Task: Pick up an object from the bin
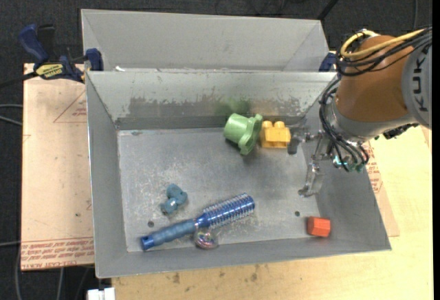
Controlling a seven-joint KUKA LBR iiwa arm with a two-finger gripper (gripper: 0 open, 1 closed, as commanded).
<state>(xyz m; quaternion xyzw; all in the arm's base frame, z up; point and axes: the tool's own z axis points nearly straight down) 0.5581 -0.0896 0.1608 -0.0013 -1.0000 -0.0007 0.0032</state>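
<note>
My gripper (309, 185) hangs low over the right part of the bin floor, beneath the arm's orange cover. A small orange cube (318, 226) lies just below it, near the front right corner, apart from it. Left of and behind the gripper, by the back wall, a yellow toy block (275, 135) sits against a green cup-shaped piece (240, 132) lying on its side. Nothing shows in the gripper's grasp.
A blue hairbrush (199, 221) lies slantwise along the front of the bin, with a small shiny roundish thing (205, 241) beside its middle. A little blue-grey piece (173, 199) rests left of centre. Bare floor stretches between these and the gripper.
</note>
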